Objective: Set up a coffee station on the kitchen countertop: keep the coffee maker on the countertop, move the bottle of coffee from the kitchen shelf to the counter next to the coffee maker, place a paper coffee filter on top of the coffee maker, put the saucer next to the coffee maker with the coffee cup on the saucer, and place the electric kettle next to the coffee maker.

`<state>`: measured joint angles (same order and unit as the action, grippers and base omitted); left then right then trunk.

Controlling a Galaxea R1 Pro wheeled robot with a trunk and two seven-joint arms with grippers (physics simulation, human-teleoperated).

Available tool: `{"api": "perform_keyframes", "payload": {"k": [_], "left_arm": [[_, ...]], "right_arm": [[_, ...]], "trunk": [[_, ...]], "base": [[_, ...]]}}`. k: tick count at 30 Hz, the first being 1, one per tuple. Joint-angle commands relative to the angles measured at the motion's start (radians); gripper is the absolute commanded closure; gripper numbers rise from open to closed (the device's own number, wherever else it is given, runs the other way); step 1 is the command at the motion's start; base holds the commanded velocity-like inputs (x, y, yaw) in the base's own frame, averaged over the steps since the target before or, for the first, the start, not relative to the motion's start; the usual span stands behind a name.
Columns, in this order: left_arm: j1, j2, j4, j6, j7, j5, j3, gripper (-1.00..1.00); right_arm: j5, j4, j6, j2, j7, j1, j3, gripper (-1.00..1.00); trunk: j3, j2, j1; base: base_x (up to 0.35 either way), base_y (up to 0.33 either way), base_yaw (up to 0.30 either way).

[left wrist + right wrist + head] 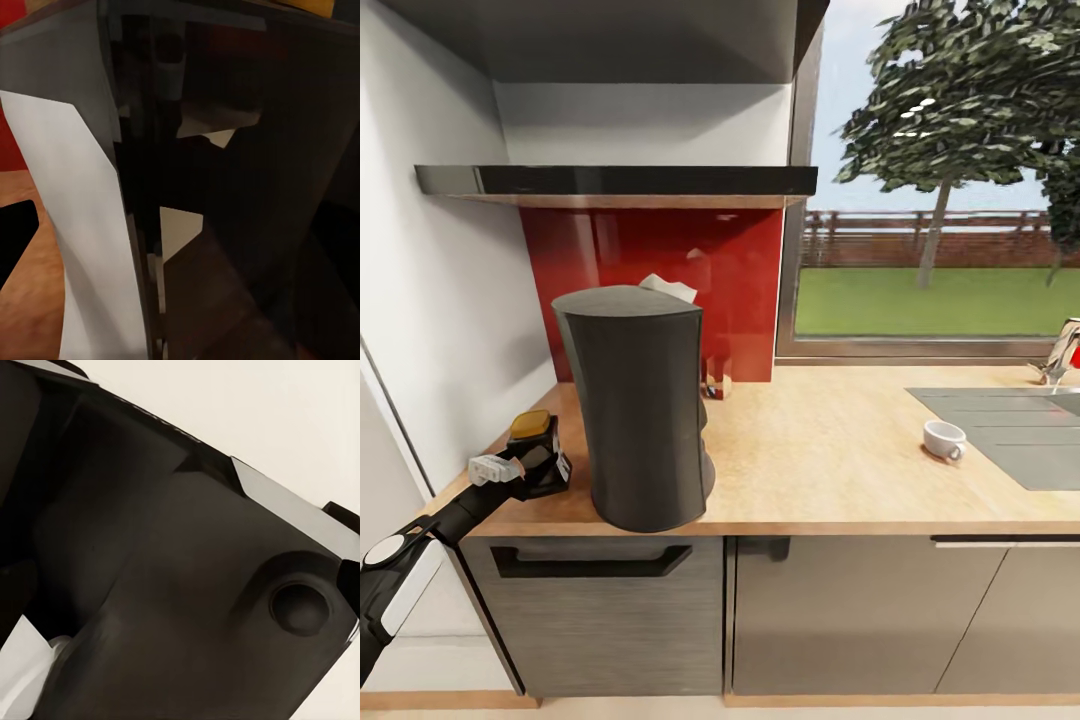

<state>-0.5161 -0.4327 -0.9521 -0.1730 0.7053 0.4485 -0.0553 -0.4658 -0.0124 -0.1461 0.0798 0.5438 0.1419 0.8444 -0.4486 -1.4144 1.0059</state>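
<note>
The tall dark grey coffee maker (640, 410) stands on the wooden countertop (830, 460), near its front edge. A white paper filter (670, 288) peeks over its top at the back. Left of it, the dark bottle of coffee (540, 452) with an orange lid sits at the counter's left end. My left gripper (525, 468) is open around it. In the left wrist view the bottle (225, 187) and its white label are very close. A white coffee cup (944, 439) rests on the counter beside the sink. The saucer and kettle are out of view.
A grey sink (1010, 425) with a tap (1060, 360) lies at the right. Above the counter are a black shelf (620, 182), a red backsplash (660, 270) and a window (940, 180). A small object (716, 385) is half hidden behind the coffee maker. The right wrist view faces dark robot parts.
</note>
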Motion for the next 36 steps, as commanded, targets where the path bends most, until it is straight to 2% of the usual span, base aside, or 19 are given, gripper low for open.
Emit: {"api": "perform_keyframes", "payload": {"k": [1,36], "left_arm": [[-0.001,0.000,0.001,0.000,0.005,0.006,0.000,1.00],[-0.001,0.000,0.001,0.001,0.005,0.006,0.001,1.00]], "right_arm": [[-0.008,-0.001,-0.004,0.000,0.004,0.001,0.008,-1.00],[-0.008,-0.001,-0.004,0.000,0.005,0.001,0.008,-1.00]], "trunk": [[-0.001,-0.001,0.000],[-0.005,-0.001,0.000]], "base": [[0.000,0.000,0.009],[0.000,0.000,0.001]]}}
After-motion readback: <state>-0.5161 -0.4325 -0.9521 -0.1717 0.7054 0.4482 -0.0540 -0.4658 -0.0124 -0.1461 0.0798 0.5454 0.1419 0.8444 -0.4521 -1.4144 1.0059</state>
